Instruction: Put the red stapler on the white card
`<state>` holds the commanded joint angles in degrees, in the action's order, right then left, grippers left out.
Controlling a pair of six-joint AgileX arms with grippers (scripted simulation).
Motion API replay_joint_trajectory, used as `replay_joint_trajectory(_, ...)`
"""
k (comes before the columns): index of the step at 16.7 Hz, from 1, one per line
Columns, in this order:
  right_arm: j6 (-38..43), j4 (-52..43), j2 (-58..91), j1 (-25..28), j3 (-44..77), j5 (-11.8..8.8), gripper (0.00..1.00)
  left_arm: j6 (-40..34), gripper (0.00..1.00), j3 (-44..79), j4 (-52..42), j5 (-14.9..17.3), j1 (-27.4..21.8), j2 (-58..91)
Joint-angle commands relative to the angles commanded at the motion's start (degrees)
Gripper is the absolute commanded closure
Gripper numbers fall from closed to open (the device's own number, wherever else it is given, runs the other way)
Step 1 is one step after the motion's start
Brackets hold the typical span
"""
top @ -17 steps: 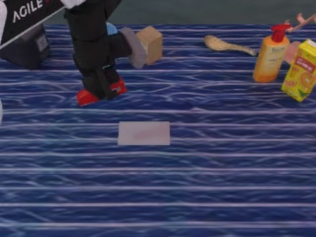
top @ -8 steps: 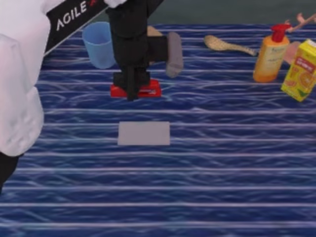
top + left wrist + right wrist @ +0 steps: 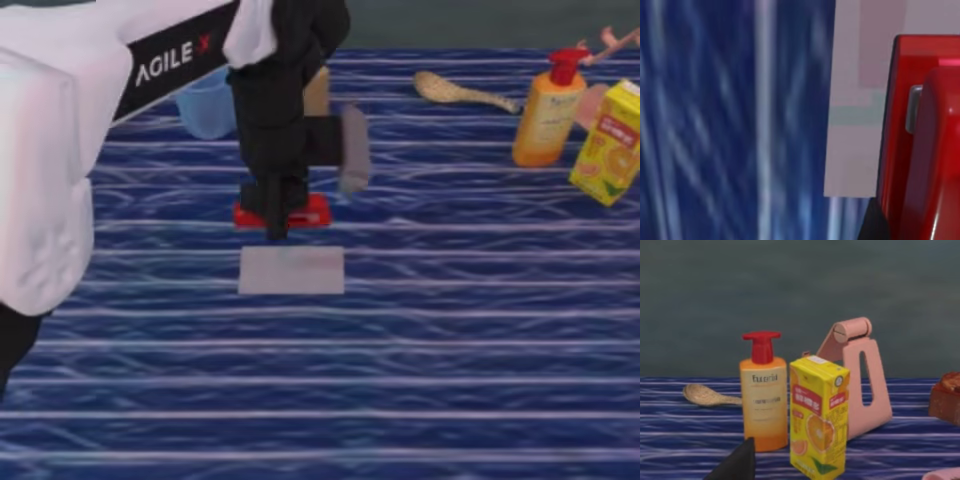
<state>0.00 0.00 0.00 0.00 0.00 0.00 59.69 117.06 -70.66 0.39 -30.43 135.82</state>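
Left claw points down, gripping red stapler beside white card.

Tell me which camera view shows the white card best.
The top view: the white card lies whole and unobstructed on the table, just in front of the red stapler carried by the left gripper. The left wrist view shows only part of it, beside the stapler. The right wrist view misses it.

Stapler just behind card; cup behind, bottle far right.
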Motion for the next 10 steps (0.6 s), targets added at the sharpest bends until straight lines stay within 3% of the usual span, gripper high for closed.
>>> replay_joint_trajectory(4,0.0,0.0,0.0,0.0,0.0,0.0,0.0,0.12,1.0,-7.34,8.06,-0.05,-0.23,1.2)
replay_joint_trajectory(9,0.0,0.0,0.0,0.0,0.0,0.0,0.0,0.16,1.0,-7.93,8.66,-0.06,-0.27,1.35)
replay_joint_trajectory(10,0.0,0.0,0.0,0.0,0.0,0.0,0.0,0.16,0.92,-7.93,8.66,-0.06,-0.27,1.35)
